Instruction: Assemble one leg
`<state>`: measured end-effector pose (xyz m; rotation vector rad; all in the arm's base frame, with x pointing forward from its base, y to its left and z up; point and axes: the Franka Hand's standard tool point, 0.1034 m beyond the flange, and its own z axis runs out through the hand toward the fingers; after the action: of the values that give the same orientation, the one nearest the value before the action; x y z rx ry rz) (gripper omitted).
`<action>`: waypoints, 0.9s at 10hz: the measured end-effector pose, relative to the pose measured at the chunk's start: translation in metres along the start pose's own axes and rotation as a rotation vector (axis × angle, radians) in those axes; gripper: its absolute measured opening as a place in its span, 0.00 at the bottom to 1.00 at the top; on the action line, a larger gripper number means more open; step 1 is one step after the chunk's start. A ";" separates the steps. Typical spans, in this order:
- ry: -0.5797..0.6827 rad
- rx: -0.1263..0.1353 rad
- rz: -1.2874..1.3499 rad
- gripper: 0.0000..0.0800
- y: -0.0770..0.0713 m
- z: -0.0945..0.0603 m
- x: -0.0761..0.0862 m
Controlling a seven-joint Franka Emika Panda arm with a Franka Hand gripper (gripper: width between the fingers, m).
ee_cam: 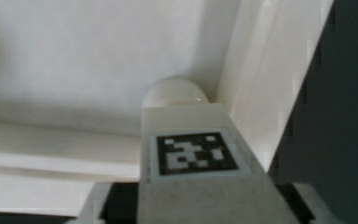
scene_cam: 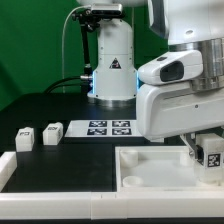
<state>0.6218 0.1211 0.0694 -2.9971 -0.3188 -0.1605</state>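
Note:
My gripper is shut on a white leg with a black-and-white tag and holds it over the corner of the large white tabletop at the exterior view's right. In the wrist view the leg runs out from between the gripper jaws. Its rounded end is at the inner corner of the tabletop's raised rim; whether it touches I cannot tell. Two more legs lie on the black table at the exterior view's left.
The marker board lies flat behind the tabletop, in front of the arm's base. A white rail-like piece sits at the front left edge of the exterior view.

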 end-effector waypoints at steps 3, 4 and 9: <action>0.000 0.001 0.083 0.36 0.000 0.000 0.000; 0.002 0.002 0.230 0.36 0.000 0.000 0.000; 0.007 0.000 0.875 0.36 0.005 0.001 0.000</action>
<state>0.6230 0.1163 0.0684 -2.8208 0.9713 -0.0761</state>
